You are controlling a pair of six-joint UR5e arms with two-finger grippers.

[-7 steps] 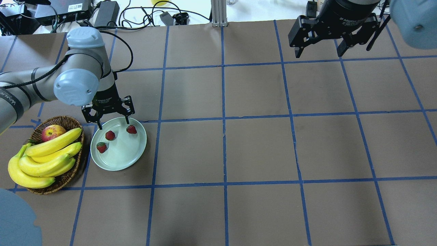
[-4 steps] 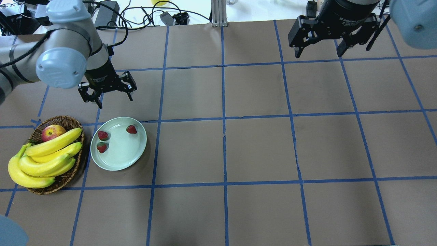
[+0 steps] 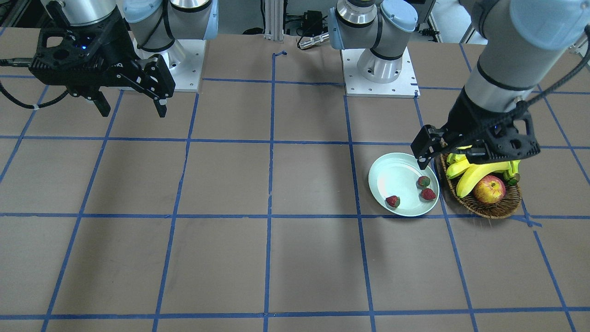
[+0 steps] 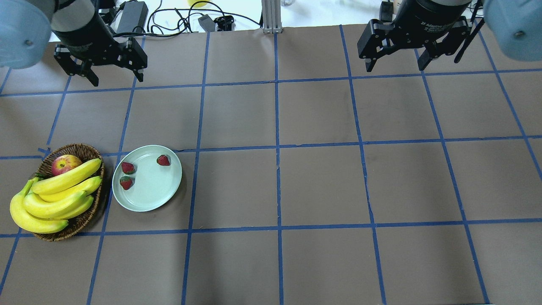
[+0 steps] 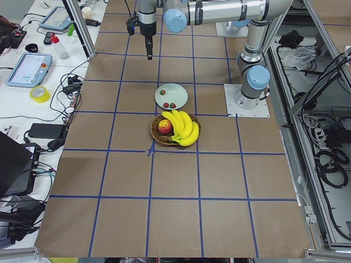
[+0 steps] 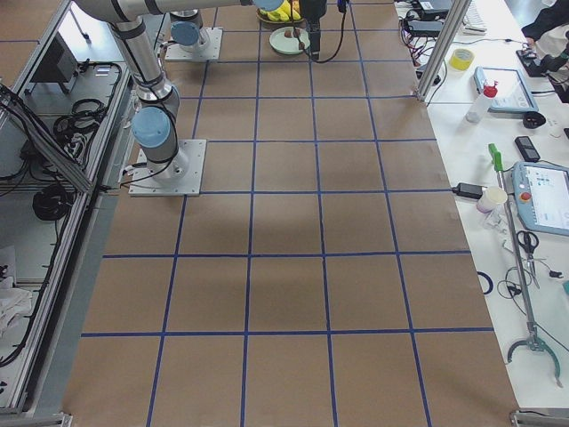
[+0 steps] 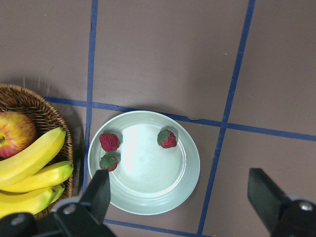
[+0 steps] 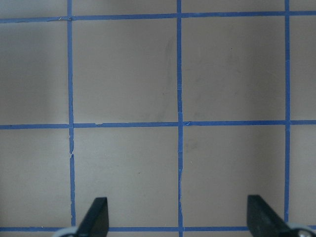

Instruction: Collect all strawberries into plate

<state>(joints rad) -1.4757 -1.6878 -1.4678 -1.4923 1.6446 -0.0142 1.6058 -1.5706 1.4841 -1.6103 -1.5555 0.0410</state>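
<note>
Three strawberries lie in the pale mint plate (image 4: pixel 153 188): two close together by its left rim (image 4: pixel 127 167) (image 4: pixel 125 183) and one near its far edge (image 4: pixel 163 160). They also show in the left wrist view (image 7: pixel 109 141) (image 7: pixel 108 162) (image 7: pixel 167 138) and in the front view (image 3: pixel 423 181) (image 3: pixel 428 194) (image 3: pixel 392 201). My left gripper (image 4: pixel 117 79) is open and empty, raised well beyond the plate at the far left. My right gripper (image 4: pixel 394 67) is open and empty, high at the far right over bare table.
A brown wicker basket (image 4: pixel 80 149) with several bananas (image 4: pixel 59 190) and a red-yellow apple (image 4: pixel 65 164) stands just left of the plate. Cables and power supplies (image 4: pixel 131 15) lie past the table's far edge. Brown paper with blue tape lines covers the table.
My left gripper has lifted off the plate, open, and drawn back toward the far left edge. One strawberry shifted left in the plate, next to another. The right arm has not moved.
</note>
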